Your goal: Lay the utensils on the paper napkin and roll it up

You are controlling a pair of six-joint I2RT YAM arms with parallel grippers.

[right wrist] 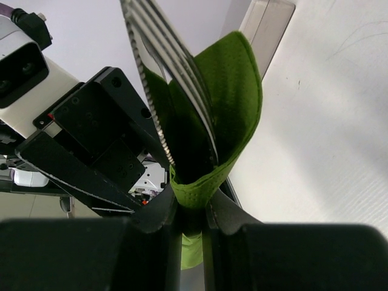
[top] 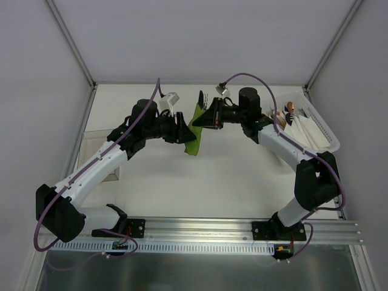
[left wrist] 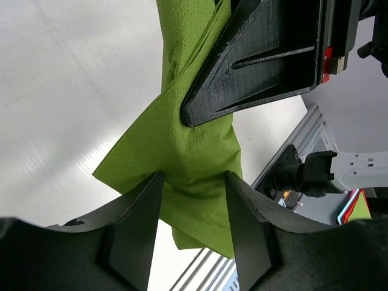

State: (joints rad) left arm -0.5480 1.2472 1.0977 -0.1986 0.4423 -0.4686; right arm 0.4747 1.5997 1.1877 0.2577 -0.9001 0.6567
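The paper napkin (top: 194,130) is a green roll held upright in the air over the middle of the table. The utensils (top: 203,97) stick out of its top; fork tines and a serrated knife edge (right wrist: 176,73) show inside the green wrap (right wrist: 236,91). My right gripper (right wrist: 193,209) is shut on the roll's upper part. My left gripper (left wrist: 194,179) is lower down, its fingers apart on either side of the napkin (left wrist: 176,139), whose loose corner hangs below them. The right gripper's black finger (left wrist: 260,60) presses the roll just above.
A white basket (top: 309,127) with white napkins and copper-tipped cutlery stands at the back right. A clear tray (top: 97,151) lies at the left under the left arm. The metal rail (top: 242,227) runs along the near edge.
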